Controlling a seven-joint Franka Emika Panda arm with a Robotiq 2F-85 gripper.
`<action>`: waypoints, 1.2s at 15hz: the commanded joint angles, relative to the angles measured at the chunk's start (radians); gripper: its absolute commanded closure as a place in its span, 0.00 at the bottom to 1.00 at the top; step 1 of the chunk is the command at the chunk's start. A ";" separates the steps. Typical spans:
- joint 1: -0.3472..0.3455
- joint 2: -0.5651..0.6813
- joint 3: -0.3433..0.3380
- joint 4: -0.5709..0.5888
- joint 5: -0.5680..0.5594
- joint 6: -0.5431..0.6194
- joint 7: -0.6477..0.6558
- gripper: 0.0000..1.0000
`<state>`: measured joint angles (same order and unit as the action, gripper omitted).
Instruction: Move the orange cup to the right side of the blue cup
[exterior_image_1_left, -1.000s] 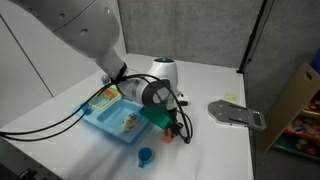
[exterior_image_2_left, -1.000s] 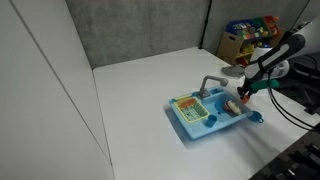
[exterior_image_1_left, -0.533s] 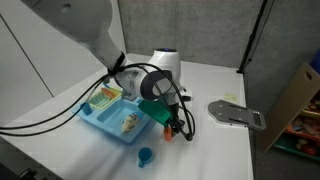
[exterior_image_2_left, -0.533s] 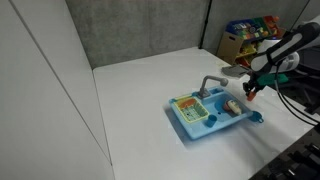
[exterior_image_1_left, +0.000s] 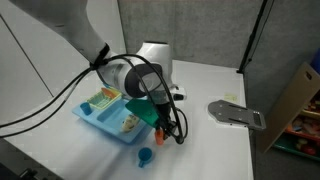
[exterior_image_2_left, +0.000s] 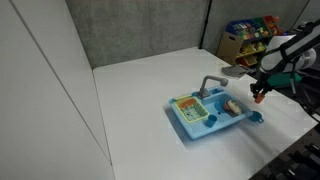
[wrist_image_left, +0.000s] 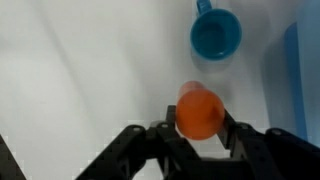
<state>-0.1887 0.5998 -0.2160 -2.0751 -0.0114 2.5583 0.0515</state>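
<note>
My gripper (wrist_image_left: 200, 128) is shut on the orange cup (wrist_image_left: 200, 110), a tiny round orange-red cup, and holds it above the white table. The blue cup (wrist_image_left: 215, 35) stands on the table just beyond the orange cup in the wrist view. In both exterior views the gripper (exterior_image_1_left: 161, 133) (exterior_image_2_left: 261, 93) hangs by the corner of the toy sink. The orange cup (exterior_image_2_left: 260, 98) shows at the fingertips, a little above the blue cup (exterior_image_2_left: 255, 116). The blue cup (exterior_image_1_left: 145, 157) stands alone near the table's front edge.
A large blue toy sink (exterior_image_1_left: 100, 118) (exterior_image_2_left: 190, 125) with a faucet and small items lies next to the cups. A grey flat object (exterior_image_1_left: 236, 113) lies further along the table. A shelf with colourful items (exterior_image_2_left: 250, 35) stands behind the table.
My gripper has carried the orange cup somewhat upward and toward the blue cup. The blue cup and the sink have not moved.
</note>
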 joint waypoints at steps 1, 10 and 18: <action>0.011 -0.094 -0.010 -0.099 -0.037 -0.006 -0.012 0.83; 0.005 -0.075 0.001 -0.099 -0.036 0.011 -0.003 0.83; 0.013 -0.078 0.005 -0.171 -0.049 0.093 -0.033 0.83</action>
<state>-0.1742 0.5307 -0.2131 -2.2119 -0.0391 2.6165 0.0422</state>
